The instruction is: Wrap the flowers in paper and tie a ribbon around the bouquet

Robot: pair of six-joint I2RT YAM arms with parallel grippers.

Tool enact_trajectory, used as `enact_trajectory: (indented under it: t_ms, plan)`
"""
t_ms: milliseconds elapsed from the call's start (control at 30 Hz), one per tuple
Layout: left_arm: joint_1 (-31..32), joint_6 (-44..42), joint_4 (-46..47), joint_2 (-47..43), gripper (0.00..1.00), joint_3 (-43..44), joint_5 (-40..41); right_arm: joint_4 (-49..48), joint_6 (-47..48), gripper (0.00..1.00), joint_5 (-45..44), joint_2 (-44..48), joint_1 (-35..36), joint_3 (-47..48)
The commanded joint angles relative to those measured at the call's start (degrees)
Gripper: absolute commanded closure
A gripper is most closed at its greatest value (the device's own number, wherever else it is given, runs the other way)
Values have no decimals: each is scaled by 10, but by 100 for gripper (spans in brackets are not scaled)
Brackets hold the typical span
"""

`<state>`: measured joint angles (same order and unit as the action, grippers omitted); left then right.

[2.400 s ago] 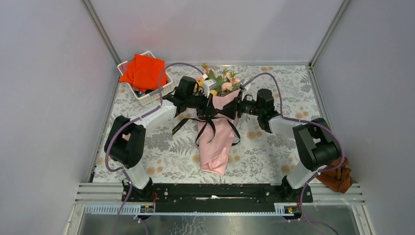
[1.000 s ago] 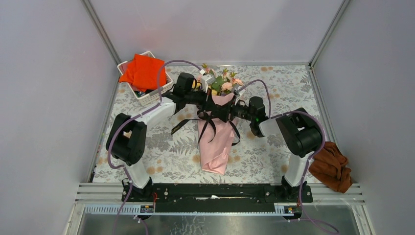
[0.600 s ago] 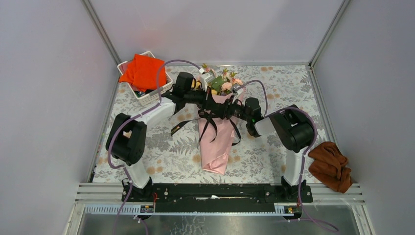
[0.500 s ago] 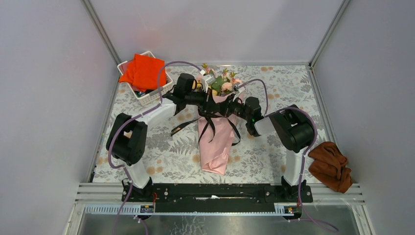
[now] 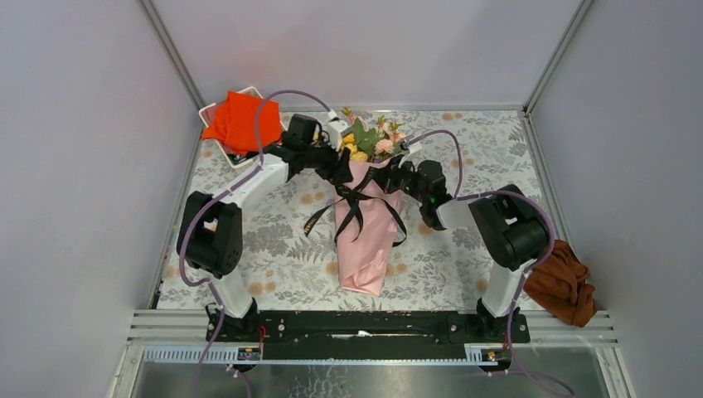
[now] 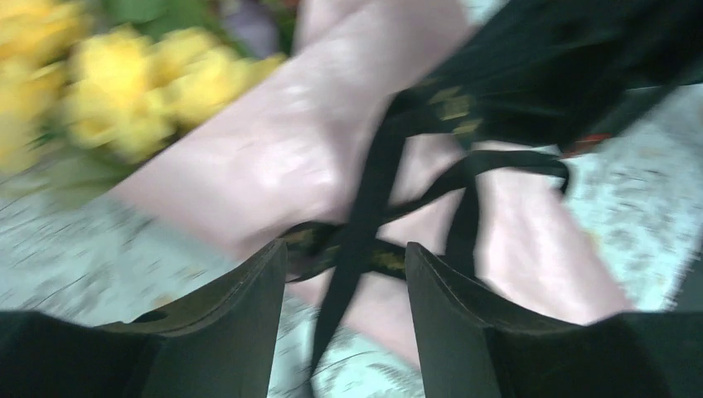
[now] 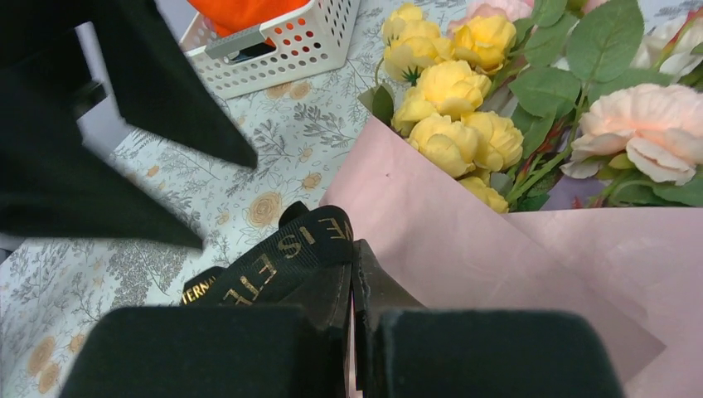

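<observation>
Wrapped bouquet [image 5: 365,240] laid on the printed tablecloth [image 5: 265,249], ribbon [image 5: 356,207] crossed over it.
Top view: the flowers [image 5: 370,139] are pointed toward 12 o'clock and the narrow end of the pink paper [image 5: 362,269] toward 6. The ribbon is knotted round the upper part, with tails trailed to 6 and 8 o'clock. The left gripper [image 5: 338,170] is placed at 10 o'clock of the knot, the right gripper [image 5: 396,176] at 2 o'clock. Left wrist view, blurred: the fingers are held apart and ribbon strands are seen in the gap; contact cannot be told. Right wrist view: the fingers are pressed together, a gold-lettered ribbon fold is pinched at their tips, and a white basket [image 7: 311,46] is noted at 11 o'clock.
</observation>
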<state>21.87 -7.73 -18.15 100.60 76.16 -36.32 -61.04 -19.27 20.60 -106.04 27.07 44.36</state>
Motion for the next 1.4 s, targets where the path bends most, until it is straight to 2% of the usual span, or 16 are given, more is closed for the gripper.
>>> enact_trajectory:
  t_ms: [0,200,300,400,533,600,667,700,900,1167,1367]
  plan:
    - [-45,-60,-23,18,38,1,105,24,38,100,-8,39,-2,3]
    - [-44,-36,-65,90,29,40,93,66,57,100,-3,51,-2,18]
    - [-44,-24,-57,108,30,47,87,79,61,100,1,56,-2,22]
    - [-41,-23,-57,120,35,50,78,86,64,100,1,62,-2,21]
    - [-39,-42,-87,122,53,43,57,123,77,100,-23,79,-3,32]
    - [-39,-56,-89,114,72,32,50,165,90,100,-56,92,-5,50]
    - [-39,-57,-85,106,95,24,50,202,108,100,-107,105,-11,67]
    - [-40,-55,-77,99,100,19,52,223,122,100,-128,112,-14,76]
    - [-43,-27,-35,39,100,2,53,380,231,100,-189,112,-19,139]
    - [-41,-36,-37,-81,100,4,-26,433,250,100,-188,89,-19,131]
    - [-41,-23,-64,-101,100,49,-79,449,257,100,-138,77,-20,114]
